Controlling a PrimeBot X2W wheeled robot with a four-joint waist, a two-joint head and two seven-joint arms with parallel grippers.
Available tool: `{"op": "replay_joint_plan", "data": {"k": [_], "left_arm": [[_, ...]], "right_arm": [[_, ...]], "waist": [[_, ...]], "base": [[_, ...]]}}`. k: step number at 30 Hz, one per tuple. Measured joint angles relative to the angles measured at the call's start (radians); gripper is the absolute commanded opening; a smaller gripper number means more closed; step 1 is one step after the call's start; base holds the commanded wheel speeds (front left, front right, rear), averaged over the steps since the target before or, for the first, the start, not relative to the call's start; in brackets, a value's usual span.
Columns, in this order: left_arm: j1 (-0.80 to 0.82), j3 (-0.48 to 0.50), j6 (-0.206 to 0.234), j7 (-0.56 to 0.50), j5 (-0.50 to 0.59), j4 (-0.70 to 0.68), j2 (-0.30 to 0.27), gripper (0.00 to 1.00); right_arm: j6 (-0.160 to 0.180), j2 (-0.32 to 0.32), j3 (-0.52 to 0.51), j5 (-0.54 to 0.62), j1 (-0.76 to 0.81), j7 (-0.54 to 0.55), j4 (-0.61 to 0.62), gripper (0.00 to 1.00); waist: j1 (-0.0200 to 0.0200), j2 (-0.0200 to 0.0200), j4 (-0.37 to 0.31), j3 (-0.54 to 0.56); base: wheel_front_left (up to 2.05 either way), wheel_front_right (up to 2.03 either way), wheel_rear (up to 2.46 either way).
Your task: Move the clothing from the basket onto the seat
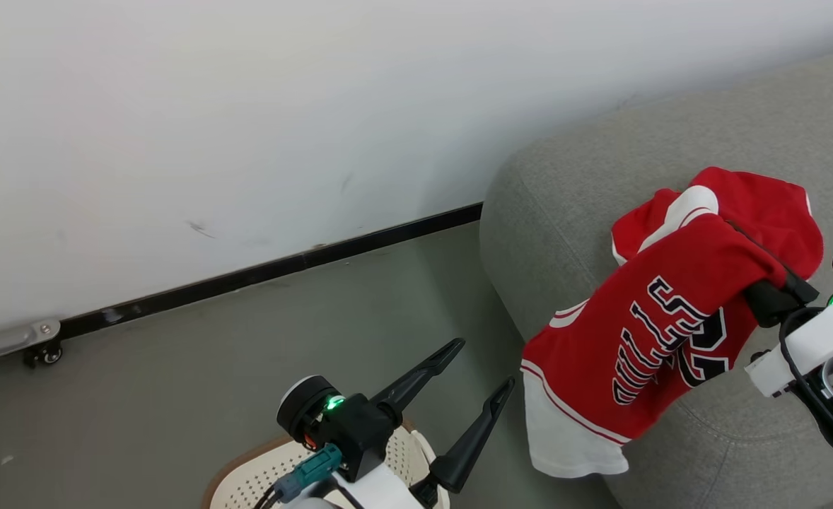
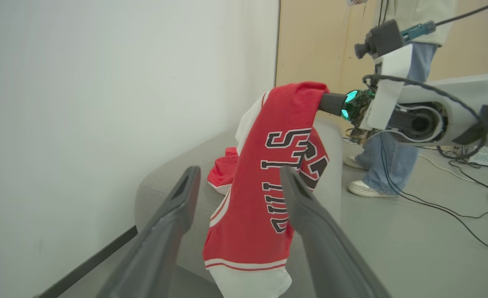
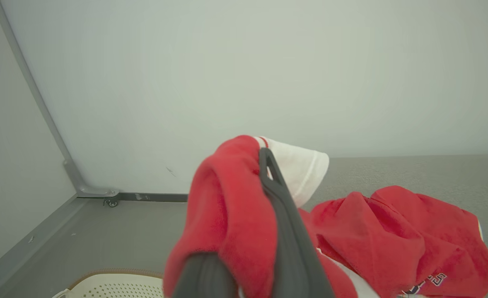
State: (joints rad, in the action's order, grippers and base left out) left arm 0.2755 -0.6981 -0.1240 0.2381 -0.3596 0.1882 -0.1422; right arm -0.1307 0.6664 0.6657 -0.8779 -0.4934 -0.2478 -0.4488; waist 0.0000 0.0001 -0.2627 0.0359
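Right hand is clamped almost shut on the red jersey, a fold pinched between its fingers and more cloth draped over them. The jersey hangs from that grip above the rounded end of the seat. Its lettered panel slopes down the cushion's side and the white hem dangles off the edge toward the floor. More red cloth lies bunched on the seat just beside it; we cannot tell whether this is the second garment or a fold of the same one. Left hand hangs over the basket with fingers spread wide and nothing in them. So little of the basket shows that we cannot say whether anything is left inside. We judge the step in hand to be the set-down. The next move calls for carrying the jersey further in over the cushion, lowering until its weight rests there, then opening the fingers. The withdrawal needs care, since the draped cloth could cling and drag off the edge. A person's legs stand near the right arm.
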Motion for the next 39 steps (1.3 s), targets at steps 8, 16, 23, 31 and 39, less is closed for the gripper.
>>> {"op": "replay_joint_plan", "data": {"k": [8, 16, 23, 31, 39], "left_arm": [[0.0, -0.004, 0.0, 0.0, 0.0, -0.005, 0.0, 1.0], [-0.006, -0.004, 0.0, 0.001, -0.006, -0.013, -0.001, 1.0], [-0.006, -0.003, 0.0, 0.001, -0.006, -0.026, -0.009, 1.0], [-0.004, 0.013, 0.002, 0.0, 0.003, -0.056, -0.021, 1.0], [0.013, 0.021, 0.011, -0.021, 0.014, -0.099, -0.034, 1.0]], "right_arm": [[0.0, 0.0, -0.013, 0.012, 0.022, 0.0, 0.024, 0.0], [0.0, -0.001, -0.022, 0.014, 0.028, 0.0, 0.025, 0.0], [0.0, 0.016, -0.052, 0.013, -0.036, 0.002, -0.006, 0.0], [0.0, 0.071, -0.131, 0.017, -0.211, 0.04, -0.059, 0.0], [0.0, 0.116, -0.187, 0.017, -0.321, 0.082, -0.14, 0.0]], "waist": [[0.0, 0.0, -0.037, 0.004], [0.0, 0.0, -0.067, 0.002], [0.0, 0.0, -0.07, -0.015], [0.0, 0.0, -0.055, -0.045], [0.0, 0.0, -0.035, -0.087]], "base": [[0.0, 0.0, 0.0], [0.0, 0.0, 0.0], [0.0, 0.0, 0.0], [0.0, 0.0, 0.0], [0.0, 0.0, 0.0]]}}
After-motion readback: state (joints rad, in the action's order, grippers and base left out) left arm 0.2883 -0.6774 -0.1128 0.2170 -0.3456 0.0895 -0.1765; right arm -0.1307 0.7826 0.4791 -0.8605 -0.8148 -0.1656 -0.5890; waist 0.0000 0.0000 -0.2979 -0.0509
